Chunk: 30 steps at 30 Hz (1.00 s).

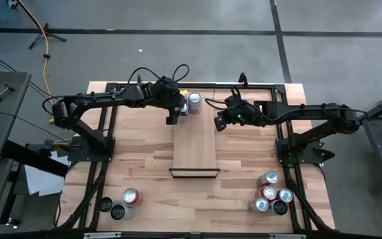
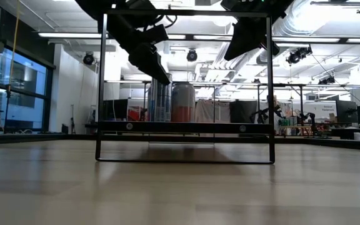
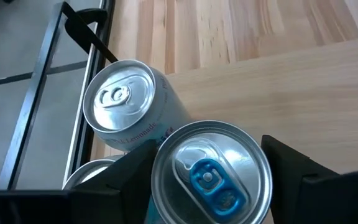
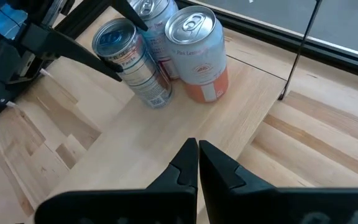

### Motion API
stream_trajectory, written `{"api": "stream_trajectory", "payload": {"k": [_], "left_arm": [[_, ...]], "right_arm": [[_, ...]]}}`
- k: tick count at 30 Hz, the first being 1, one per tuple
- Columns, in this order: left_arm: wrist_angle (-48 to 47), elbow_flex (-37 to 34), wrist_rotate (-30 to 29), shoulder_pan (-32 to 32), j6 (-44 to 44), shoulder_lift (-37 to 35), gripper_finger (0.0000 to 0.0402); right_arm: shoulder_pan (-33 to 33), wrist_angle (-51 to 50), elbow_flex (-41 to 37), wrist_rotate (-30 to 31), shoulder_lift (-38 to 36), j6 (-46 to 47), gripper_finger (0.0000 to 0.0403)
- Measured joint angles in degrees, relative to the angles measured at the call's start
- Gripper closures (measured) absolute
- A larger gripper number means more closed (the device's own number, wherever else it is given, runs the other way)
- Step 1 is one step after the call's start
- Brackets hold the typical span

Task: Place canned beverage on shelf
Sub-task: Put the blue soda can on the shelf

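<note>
Canned beverage w/ blue tab (image 3: 209, 177) stood upright at the far end of the shelf (image 1: 195, 149), top centre of the high view, next to two other cans. Left arm reached in from the left of the high view, stretched almost straight across toward centre top, wrist tipped down over the can group. Left gripper (image 1: 176, 108) sat over the blue-tab can; in the left wrist view its two dark fingers (image 3: 124, 175) flanked the can on both sides, close against the rim. Jaws partly open, around the can; whether they actually pressed on it I couldn't tell.

In the right wrist view the same can (image 4: 132, 63) showed at upper left w/ a dark finger of the left gripper on either side of its body. Just beside it stood a pink/orange-labelled can (image 4: 202, 53), and a third can (image 4: 155, 15) behind, mostly hidden. Low view showed the cans standing on the shelf deck inside the black metal frame (image 2: 184, 127), left gripper coming down from the top of frame onto them.

Right arm came in from the right of the high view, elbow bent, right gripper (image 1: 220, 122) hovering above the shelf's right edge, near the cans but apart from them. Its fingers (image 4: 182, 168) were shut together, holding nothing.

More cans stood on the tabletop (image 1: 144, 169): a cluster at lower left (image 1: 123, 202) and another at lower right (image 1: 272, 196) of the high view.
</note>
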Motion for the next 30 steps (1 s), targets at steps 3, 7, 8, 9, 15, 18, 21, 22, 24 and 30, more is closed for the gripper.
{"api": "stream_trajectory", "payload": {"k": [3,7,8,9,15,18,21,22,24,30], "left_arm": [[0.1,0.0,-0.1,0.0,-0.2,-0.1,0.0219],[-0.1,0.0,-1.3,0.0,-3.1,-0.3,0.0225],[-0.4,0.0,-1.8,0.0,-4.2,-0.5,0.0224],[-0.7,-0.1,-2.3,0.0,-5.3,-0.7,0.0223],[-0.3,-0.1,-3.5,0.0,-10.4,-1.8,0.0221],[-0.5,-0.1,-3.8,0.0,-11.0,-2.0,0.0223],[-1.8,-0.1,-5.3,0.0,-11.0,-2.0,0.0222],[-2.6,-0.1,-6.2,-0.1,-11.0,-2.0,0.0222],[-3.8,0.0,-8.5,-0.3,-10.9,-2.1,0.0221],[-4.1,0.0,-10.1,-1.0,-11.0,-2.2,0.0221]], "right_arm": [[0.0,0.0,0.0,0.0,0.0,0.0,0.0403],[0.0,0.0,0.0,0.3,0.0,0.0,0.0403],[0.0,0.0,0.0,0.3,0.0,0.0,0.0403],[0.0,0.0,0.0,0.3,0.0,0.0,0.0403],[0.0,0.0,0.0,0.3,0.0,0.0,0.0403],[0.0,0.0,0.0,0.3,0.0,0.0,0.0403],[0.0,0.0,0.0,0.3,0.0,0.0,0.0403],[0.0,0.0,0.0,0.3,0.0,0.0,0.0403],[0.0,0.0,0.0,0.3,0.0,0.0,0.0403],[0.0,0.0,0.0,0.4,0.0,0.0,0.0403]]}}
